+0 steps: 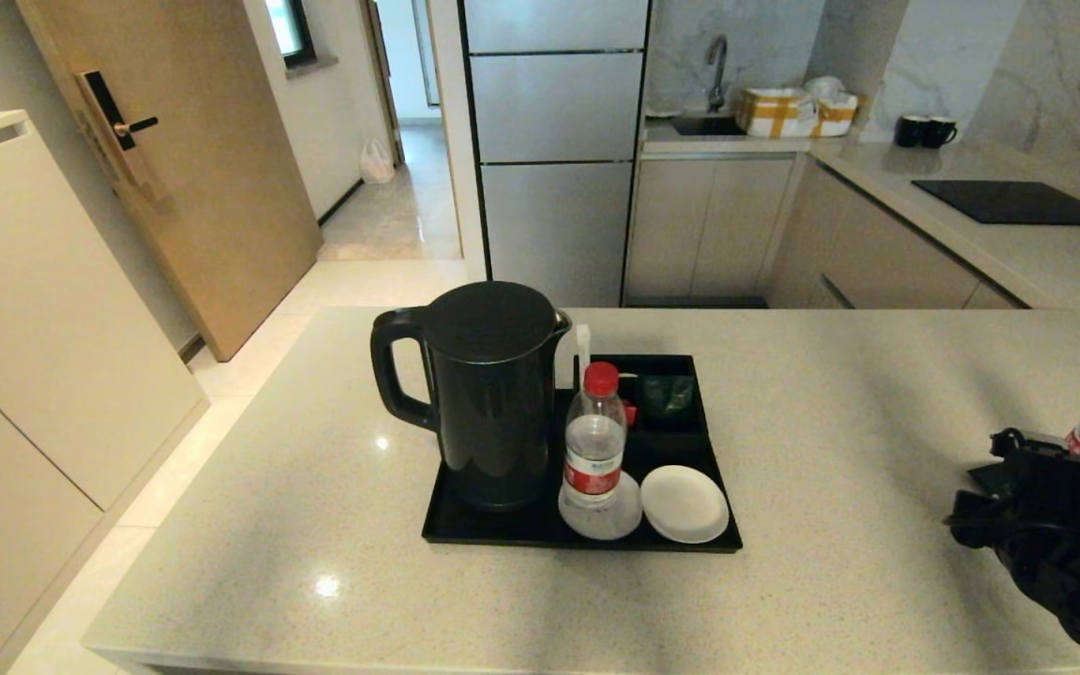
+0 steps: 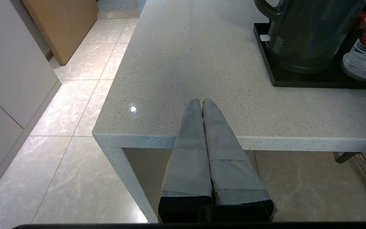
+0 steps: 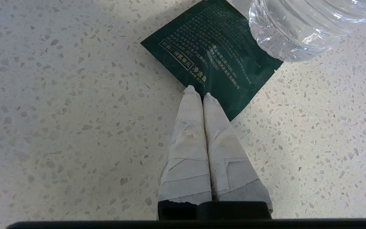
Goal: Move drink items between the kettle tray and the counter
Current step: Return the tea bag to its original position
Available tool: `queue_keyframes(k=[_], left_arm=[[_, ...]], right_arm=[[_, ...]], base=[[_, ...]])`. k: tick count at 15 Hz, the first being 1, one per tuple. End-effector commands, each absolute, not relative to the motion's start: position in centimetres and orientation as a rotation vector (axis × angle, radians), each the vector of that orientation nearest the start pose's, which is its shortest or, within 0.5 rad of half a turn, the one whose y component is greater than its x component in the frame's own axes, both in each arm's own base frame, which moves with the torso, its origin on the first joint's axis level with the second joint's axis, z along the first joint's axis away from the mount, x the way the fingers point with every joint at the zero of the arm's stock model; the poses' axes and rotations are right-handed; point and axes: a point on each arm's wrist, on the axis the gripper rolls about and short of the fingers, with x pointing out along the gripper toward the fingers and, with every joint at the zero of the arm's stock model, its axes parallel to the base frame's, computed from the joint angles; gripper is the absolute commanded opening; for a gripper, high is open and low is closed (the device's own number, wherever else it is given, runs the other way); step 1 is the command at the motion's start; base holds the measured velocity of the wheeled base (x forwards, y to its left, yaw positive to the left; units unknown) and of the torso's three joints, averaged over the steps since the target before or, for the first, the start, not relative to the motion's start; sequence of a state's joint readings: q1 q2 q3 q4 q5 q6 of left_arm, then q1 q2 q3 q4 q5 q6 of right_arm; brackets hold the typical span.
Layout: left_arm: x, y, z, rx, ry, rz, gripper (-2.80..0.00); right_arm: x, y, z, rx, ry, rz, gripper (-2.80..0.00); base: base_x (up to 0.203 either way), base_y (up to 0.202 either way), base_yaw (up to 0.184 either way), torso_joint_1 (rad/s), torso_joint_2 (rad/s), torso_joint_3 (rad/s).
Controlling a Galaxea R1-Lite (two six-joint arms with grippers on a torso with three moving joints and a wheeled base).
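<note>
- Your right gripper (image 3: 199, 93) is pinched closed on the near edge of the green sachet (image 3: 211, 60), which lies flat on the counter (image 3: 59, 111), extending straight ahead beneath a water bottle (image 3: 300, 25).
- The left gripper (image 2: 201, 102) is parked, clenched and empty, farther off.

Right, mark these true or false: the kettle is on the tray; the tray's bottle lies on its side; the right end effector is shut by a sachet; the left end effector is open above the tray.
1. The kettle stands on the tray. True.
2. The bottle lies on its side. False: it stands upright on a white coaster.
3. The right end effector is shut, tips at the green sachet on the counter. True.
4. The left end effector is open above the tray. False: it is shut, by the counter's edge, clear of the tray.
</note>
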State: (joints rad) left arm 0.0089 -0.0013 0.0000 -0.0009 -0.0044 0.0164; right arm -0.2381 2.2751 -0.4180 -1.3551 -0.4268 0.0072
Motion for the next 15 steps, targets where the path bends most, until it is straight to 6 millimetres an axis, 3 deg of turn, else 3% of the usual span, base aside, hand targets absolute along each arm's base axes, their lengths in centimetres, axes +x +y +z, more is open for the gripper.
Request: queue_keyframes(k=[1, 6, 8, 15], left_arm=[[-2.3, 0.0, 7.5, 0.017, 0.000, 0.005, -2.80], [-2.3, 0.0, 7.5, 0.017, 0.000, 0.005, -2.80], [-2.3, 0.0, 7.5, 0.017, 0.000, 0.005, -2.80], [-2.3, 0.0, 7.5, 0.017, 0.000, 0.005, -2.80]], right_arm=[[29.5, -8.1, -0.7, -0.038, 0.494, -0.654, -2.80], [29.2, -7.1, 0.8, -0.033, 0.454, -0.625, -2.80], [28.9, -5.8, 1.5, -0.028, 0.440, -0.589, -2.80], [28.9, -6.4, 0.6, -0.025, 0.467, -0.613, -2.80]], base=[[0.000, 0.000, 0.000, 0.000, 0.00, 0.000], [0.000, 0.000, 0.000, 0.000, 0.00, 0.000], [0.000, 0.000, 0.000, 0.000, 0.00, 0.000], [0.000, 0.000, 0.000, 0.000, 0.00, 0.000]])
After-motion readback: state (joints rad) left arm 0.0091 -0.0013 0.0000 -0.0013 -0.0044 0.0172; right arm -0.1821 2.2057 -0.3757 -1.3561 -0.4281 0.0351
